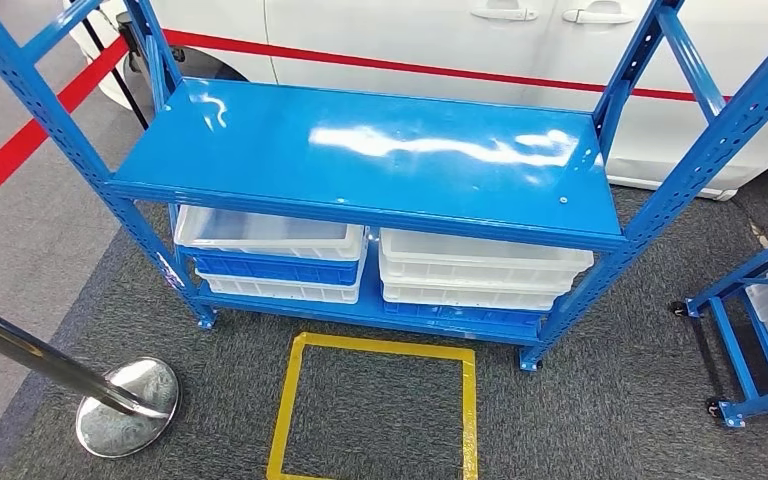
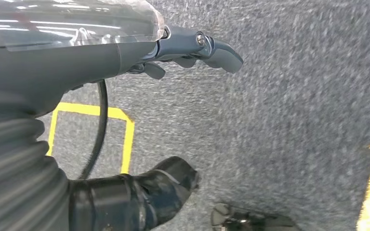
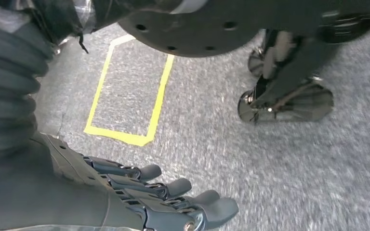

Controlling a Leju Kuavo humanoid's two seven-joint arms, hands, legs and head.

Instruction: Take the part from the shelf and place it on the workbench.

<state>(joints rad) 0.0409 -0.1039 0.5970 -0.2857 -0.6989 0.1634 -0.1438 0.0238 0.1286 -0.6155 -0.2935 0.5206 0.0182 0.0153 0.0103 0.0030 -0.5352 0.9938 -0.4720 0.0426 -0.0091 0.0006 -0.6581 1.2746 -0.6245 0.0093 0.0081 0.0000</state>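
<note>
Both hang empty with fingers apart, left robot hand (image 2: 192, 53) and right robot hand (image 3: 173, 202), over carpet. No part lies on the blue shelf (image 1: 360, 150); check its white bins (image 1: 270, 235) first.

No readable text anywhere here: no letters, no numbers, no brand marks. The blue shelf rack (image 1: 365, 150) carries a label on its left front post, and the white bins (image 1: 483, 262) beneath show plain fronts. The white car (image 1: 480, 40) behind has a red barrier belt in front and no lettering. On the grey carpet, the yellow tape square (image 1: 375, 410) is just an outline marker, nothing written inside. Both wrist views give carpet, tape and robot parts, unlettered.
</note>
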